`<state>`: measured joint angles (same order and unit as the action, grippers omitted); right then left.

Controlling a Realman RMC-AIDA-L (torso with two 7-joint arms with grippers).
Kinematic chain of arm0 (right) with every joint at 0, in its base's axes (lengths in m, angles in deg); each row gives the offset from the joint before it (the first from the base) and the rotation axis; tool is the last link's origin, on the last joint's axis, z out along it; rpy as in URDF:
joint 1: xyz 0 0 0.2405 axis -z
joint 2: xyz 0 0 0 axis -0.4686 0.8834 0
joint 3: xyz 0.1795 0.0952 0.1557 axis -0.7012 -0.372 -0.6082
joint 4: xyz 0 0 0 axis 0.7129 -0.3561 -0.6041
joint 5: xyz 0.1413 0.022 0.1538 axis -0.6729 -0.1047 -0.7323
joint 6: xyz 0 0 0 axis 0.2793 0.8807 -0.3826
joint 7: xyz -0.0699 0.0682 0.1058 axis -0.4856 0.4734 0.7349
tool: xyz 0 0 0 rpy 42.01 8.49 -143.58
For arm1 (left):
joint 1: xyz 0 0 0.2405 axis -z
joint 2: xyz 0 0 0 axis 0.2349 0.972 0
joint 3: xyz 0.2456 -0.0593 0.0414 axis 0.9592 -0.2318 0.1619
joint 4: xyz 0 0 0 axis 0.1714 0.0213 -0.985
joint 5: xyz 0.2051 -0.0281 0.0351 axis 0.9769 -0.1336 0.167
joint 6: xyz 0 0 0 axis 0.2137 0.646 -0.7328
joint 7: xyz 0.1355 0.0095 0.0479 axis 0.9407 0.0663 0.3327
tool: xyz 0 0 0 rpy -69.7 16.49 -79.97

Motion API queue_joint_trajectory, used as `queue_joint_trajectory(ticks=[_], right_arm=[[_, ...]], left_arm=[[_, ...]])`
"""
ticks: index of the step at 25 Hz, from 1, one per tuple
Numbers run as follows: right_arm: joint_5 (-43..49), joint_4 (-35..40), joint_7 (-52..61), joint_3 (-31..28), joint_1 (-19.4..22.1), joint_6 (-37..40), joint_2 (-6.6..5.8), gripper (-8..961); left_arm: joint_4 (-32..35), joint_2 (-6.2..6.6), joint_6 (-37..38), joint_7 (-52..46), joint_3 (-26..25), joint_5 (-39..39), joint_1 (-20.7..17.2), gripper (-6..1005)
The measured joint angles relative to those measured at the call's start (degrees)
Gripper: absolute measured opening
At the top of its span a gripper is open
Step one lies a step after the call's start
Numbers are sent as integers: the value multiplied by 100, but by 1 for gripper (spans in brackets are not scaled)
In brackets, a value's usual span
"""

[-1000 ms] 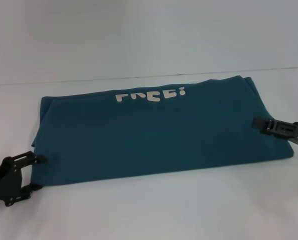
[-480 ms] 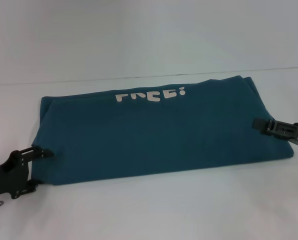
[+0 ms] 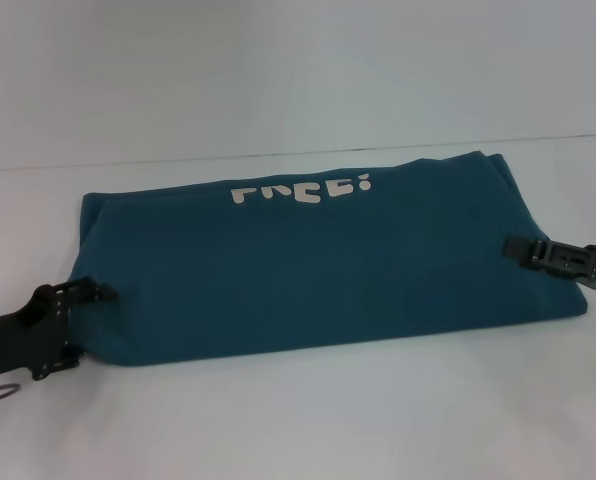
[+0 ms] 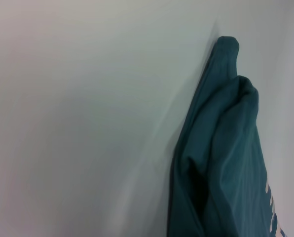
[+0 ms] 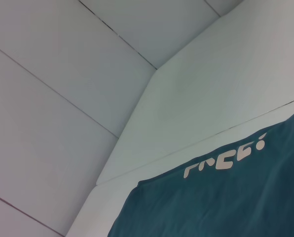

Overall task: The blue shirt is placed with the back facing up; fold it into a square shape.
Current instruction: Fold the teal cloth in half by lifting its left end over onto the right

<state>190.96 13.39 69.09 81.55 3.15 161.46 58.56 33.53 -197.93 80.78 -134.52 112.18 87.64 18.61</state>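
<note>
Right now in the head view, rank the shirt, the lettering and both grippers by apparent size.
1. blue shirt
2. left gripper
3. right gripper, since the left sits nearer the camera
4. lettering.

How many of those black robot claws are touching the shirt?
2. The left gripper is at the blue shirt's near-left corner; the right gripper is at its right edge.

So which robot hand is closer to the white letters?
The right gripper, at the blue shirt's right edge. The letters lie slightly left of centre, yet farther from the left gripper.

Bare table point(image 3: 298, 420) all round blue shirt point(image 3: 318, 270), nothing blocking.
</note>
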Motion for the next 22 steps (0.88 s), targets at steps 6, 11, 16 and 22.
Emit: queue_joint_trajectory(ticks=[6, 11, 16, 22], right_arm=[[-14, 0, -2, 0, 5, -2, 0, 833], [-22, 0, 3, 0, 23, -2, 0, 833], [-27, 0, 37, -3, 27, -2, -7, 833], [-27, 0, 44, -9, 20, -1, -9, 833]], left_arm=[[13, 0, 3, 1, -1, -18, 7, 752], [32, -16, 72, 16, 2, 1, -63, 752], [37, -54, 80, 17, -1, 15, -128, 751], [20, -77, 42, 72, 78, -12, -72, 750]])
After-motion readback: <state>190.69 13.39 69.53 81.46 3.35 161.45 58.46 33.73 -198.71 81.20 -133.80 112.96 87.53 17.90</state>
